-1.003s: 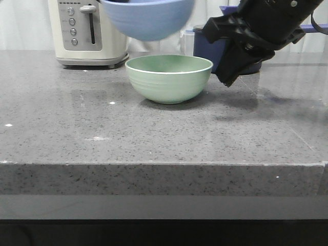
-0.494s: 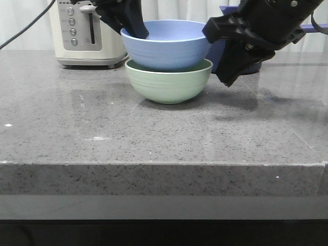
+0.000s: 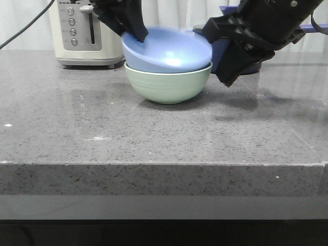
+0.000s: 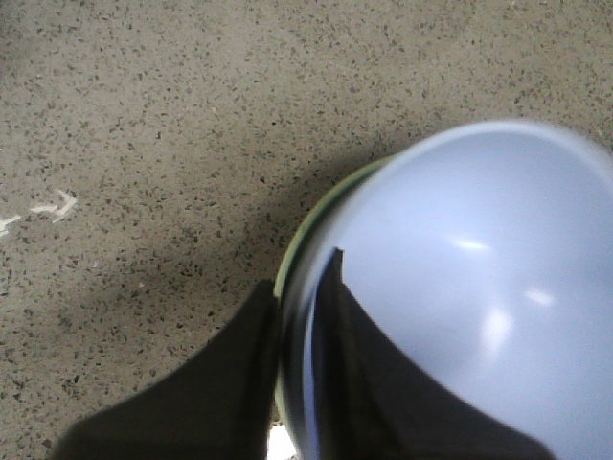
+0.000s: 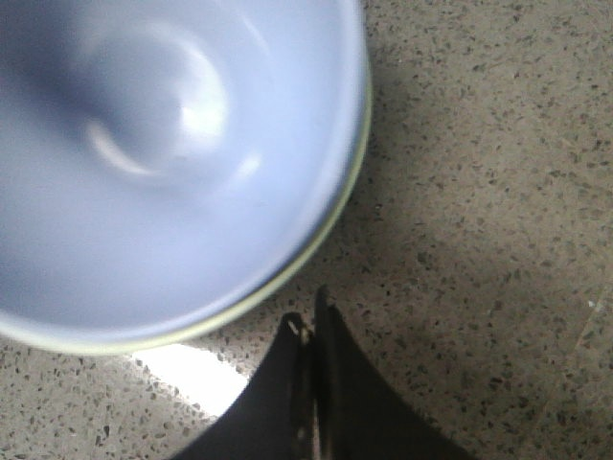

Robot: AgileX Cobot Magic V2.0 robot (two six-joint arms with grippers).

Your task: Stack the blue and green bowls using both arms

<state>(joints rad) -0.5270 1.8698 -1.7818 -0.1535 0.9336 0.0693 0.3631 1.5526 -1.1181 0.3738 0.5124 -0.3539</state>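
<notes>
The blue bowl [image 3: 166, 51] lies inside the green bowl [image 3: 169, 84], tilted towards the front and blurred with motion. My left gripper [image 3: 137, 32] is at its back left rim. In the left wrist view the fingers [image 4: 302, 278] stand a little apart, one inside and one outside the blue bowl's [image 4: 479, 287] blurred rim, with the green rim [image 4: 311, 225] just under it. My right gripper [image 3: 225, 77] is shut and empty, hanging just right of the bowls. In the right wrist view its fingers [image 5: 308, 321] are pressed together beside the blue bowl [image 5: 163, 144].
A cream toaster [image 3: 87, 31] stands at the back left. A dark navy saucepan [image 3: 220, 46] sits behind the bowls, partly hidden by the right arm. The grey speckled counter [image 3: 102, 138] ends at its front edge low in the front view.
The blue bowl came down from above into the green bowl, sat level, and has now tipped forward and sunk lower. The left gripper stays at its rim. The right arm has not moved.
</notes>
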